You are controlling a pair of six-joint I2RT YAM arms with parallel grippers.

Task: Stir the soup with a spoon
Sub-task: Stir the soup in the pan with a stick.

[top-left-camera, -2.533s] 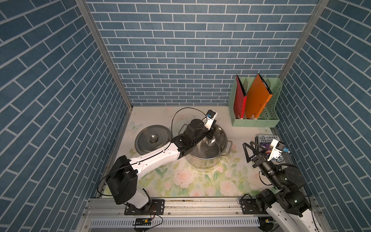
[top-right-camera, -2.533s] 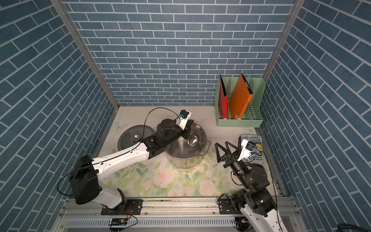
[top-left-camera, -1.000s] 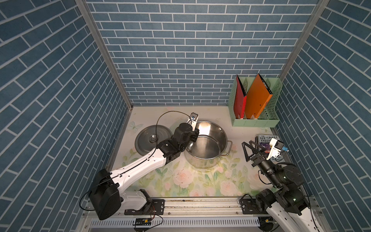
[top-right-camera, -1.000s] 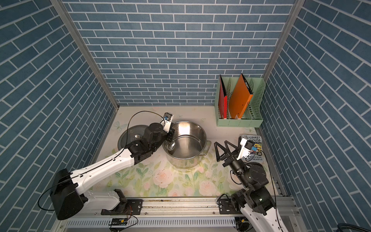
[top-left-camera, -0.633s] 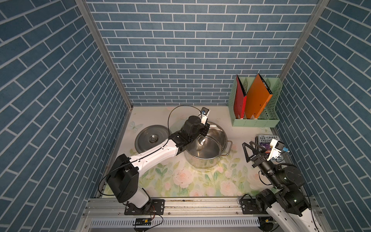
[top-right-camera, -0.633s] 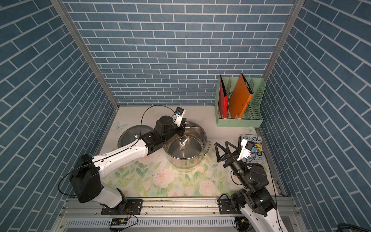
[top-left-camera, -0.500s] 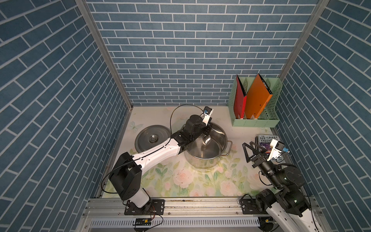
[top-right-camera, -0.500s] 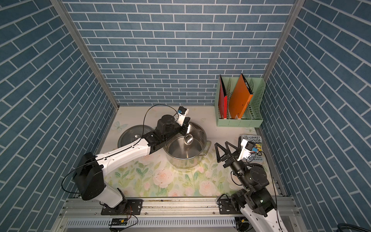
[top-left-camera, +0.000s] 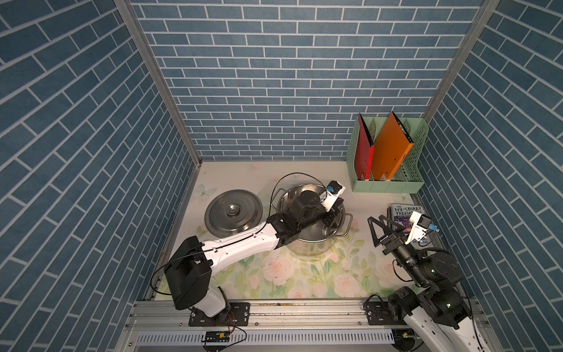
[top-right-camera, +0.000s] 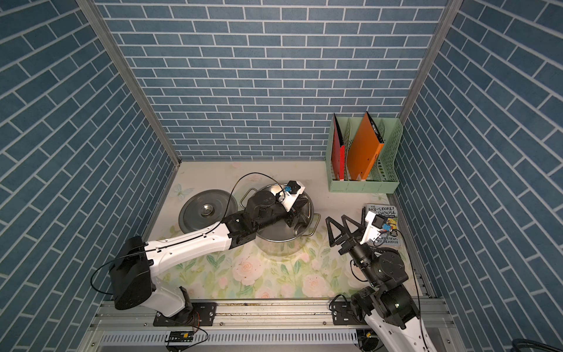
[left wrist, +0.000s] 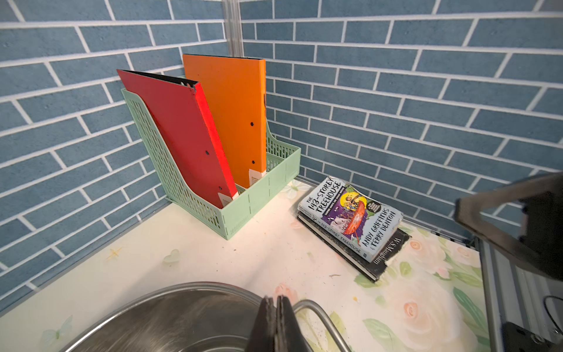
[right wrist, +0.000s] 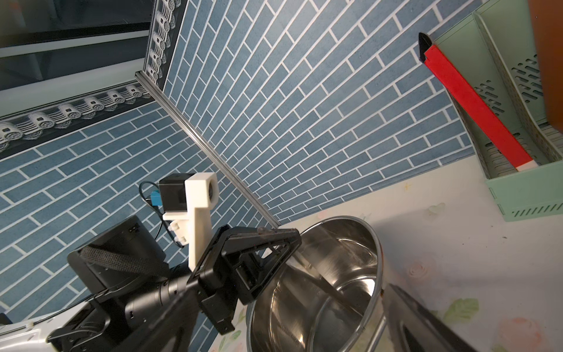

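Left gripper (top-right-camera: 295, 217): clamped fully narrow, fingers (left wrist: 268, 320) pressed flat together. It sits over the round stainless-steel pot (top-left-camera: 309, 247), just inside the rim on the pot's 3 o'clock side.

It's holding the long slender grey metal spoon (top-right-camera: 300, 226). The shaft drops from my fingertips into the pot, with the small oval bowl low near the inner wall at about 4 o'clock. My own fingers hide most of the handle. I can't tell if the bowl touches the pot bottom.

In the left wrist view the pot's wire side handle (left wrist: 316, 311) is just past my closed fingertips.

Right gripper (top-right-camera: 336, 218): jaws spread wide, holding nothing. It hovers above the floral table mat (top-left-camera: 304, 274) at the pot's 3 o'clock, near the pot but not touching it, fingertips aimed toward 11 o'clock.

Other items, relative to the pot:
- The flat round steel lid (top-left-camera: 233, 213) lies knob up, close beside it at 9 o'clock. My left forearm crosses the lid's near edge.
- The mint-green plastic file rack (top-left-camera: 387, 185) is in the back corner at 1–2 o'clock. The red folder (top-left-camera: 364, 149) and orange folder (top-left-camera: 391, 146) lean in it, red at 9 o'clock of orange.
- The small stack of paperback books (top-left-camera: 406, 210) lies flat at 3 o'clock by the side wall, just beyond my right wrist.
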